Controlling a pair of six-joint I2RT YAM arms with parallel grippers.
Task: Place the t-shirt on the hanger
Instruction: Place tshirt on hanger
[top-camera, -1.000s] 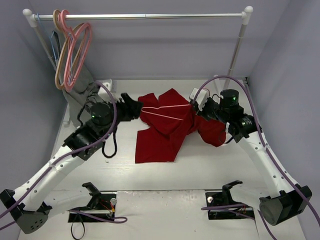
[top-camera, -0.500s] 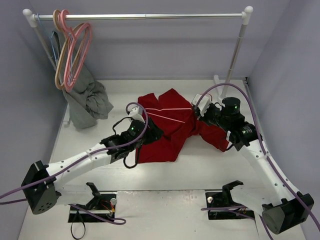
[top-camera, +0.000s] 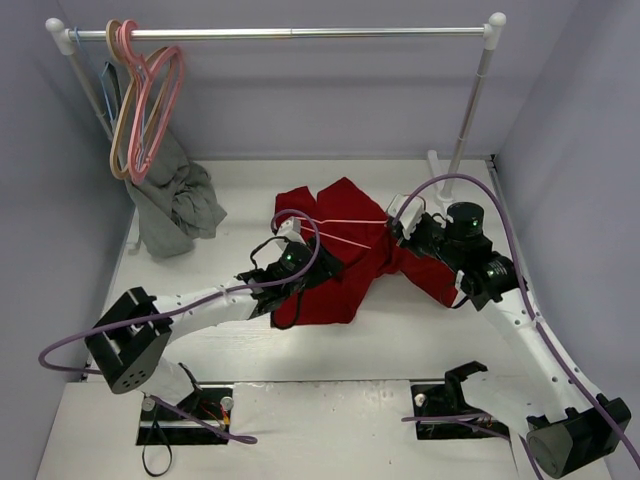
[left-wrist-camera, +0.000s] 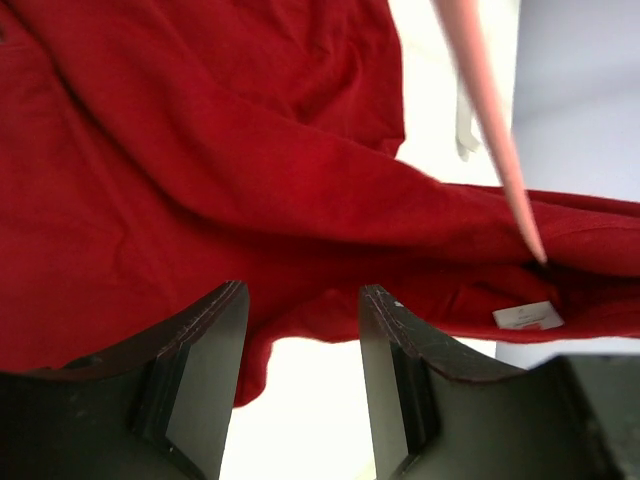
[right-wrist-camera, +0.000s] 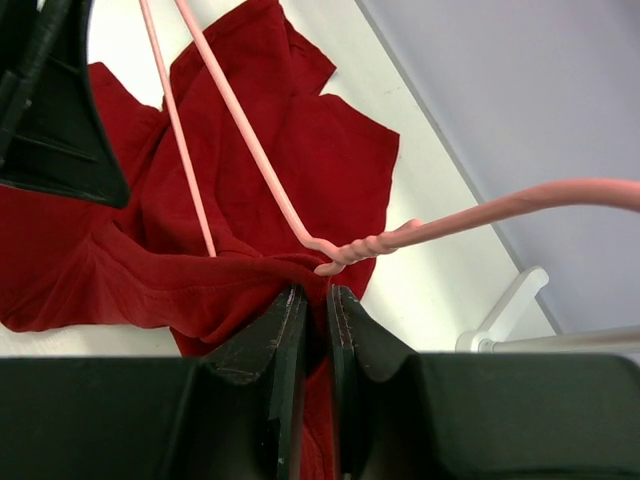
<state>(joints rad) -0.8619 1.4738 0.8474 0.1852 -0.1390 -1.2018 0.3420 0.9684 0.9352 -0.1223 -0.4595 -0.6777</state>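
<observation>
White worktop (top-camera: 420, 330) carries the t-shirt (top-camera: 345, 200), crumpled at centre, with the hanger (top-camera: 340, 219) across it. Left gripper (left-wrist-camera: 300, 290) has slid further right over the cloth, jaws apart. Right gripper (right-wrist-camera: 312, 292) stays put, jaws clamped on t-shirt cloth beside the hanger's neck.

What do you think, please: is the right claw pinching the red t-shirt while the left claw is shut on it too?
Not quite: the left wrist view shows the left claw open, fingers apart over the t-shirt. The right claw is indeed pinching it.
</observation>
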